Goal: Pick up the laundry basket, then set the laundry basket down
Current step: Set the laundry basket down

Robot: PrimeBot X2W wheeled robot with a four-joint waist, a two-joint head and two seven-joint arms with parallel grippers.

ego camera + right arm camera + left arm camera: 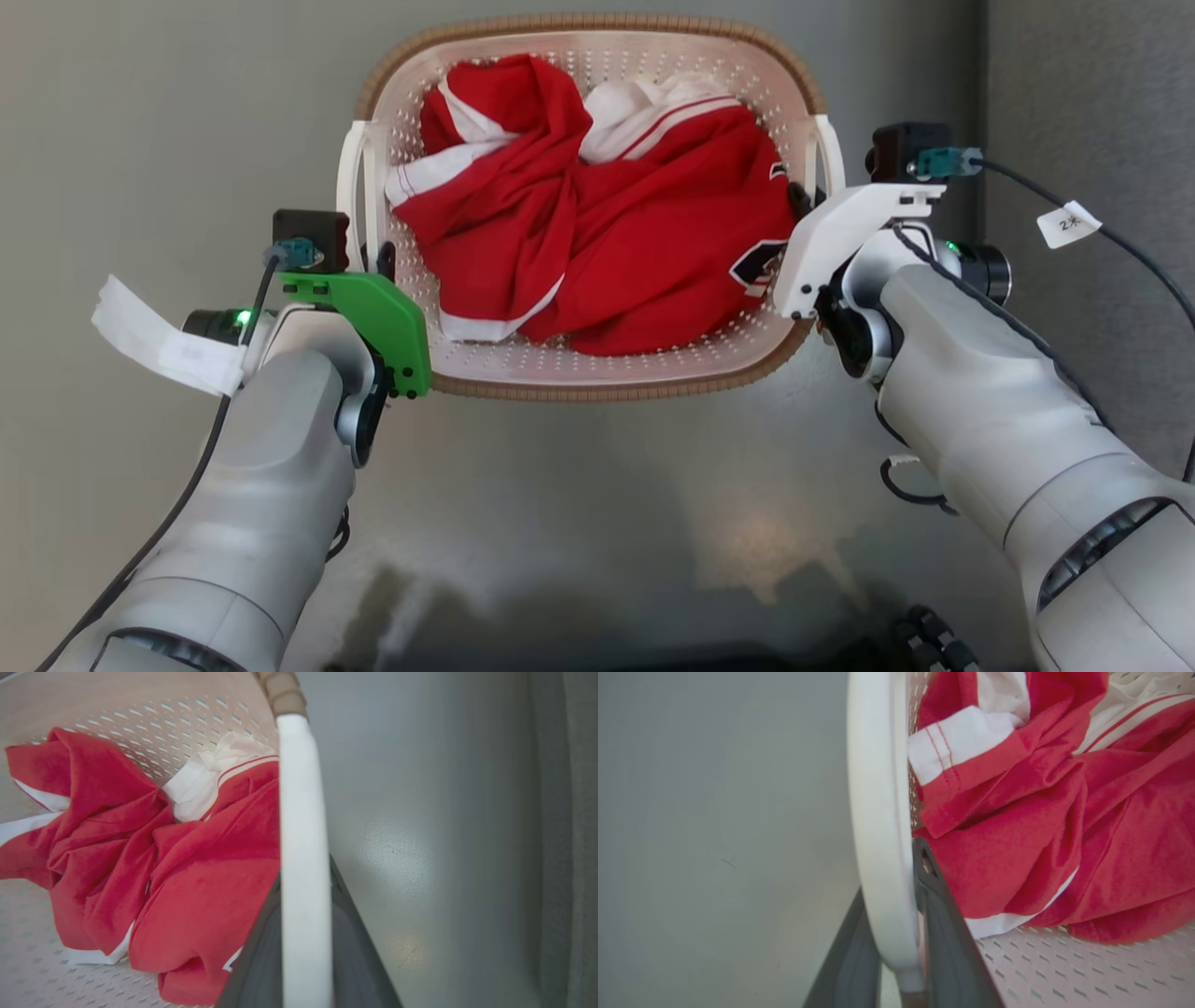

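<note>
The cream-white perforated plastic laundry basket (607,371) with a brown woven-look rim is between both arms, crumpled red-and-white garments (597,233) inside; the left end effector (381,261) is clamped on the left white handle (878,835), the right end effector (801,201) on the right white handle (301,858); so the grasp looks made, with the set-down left to do (as for the lift, whether the base is off the ground, I cannot tell); beneath lies a smooth, glossy grey floor (579,523), bordered at its right edge by a darker grey band (1083,93)
</note>
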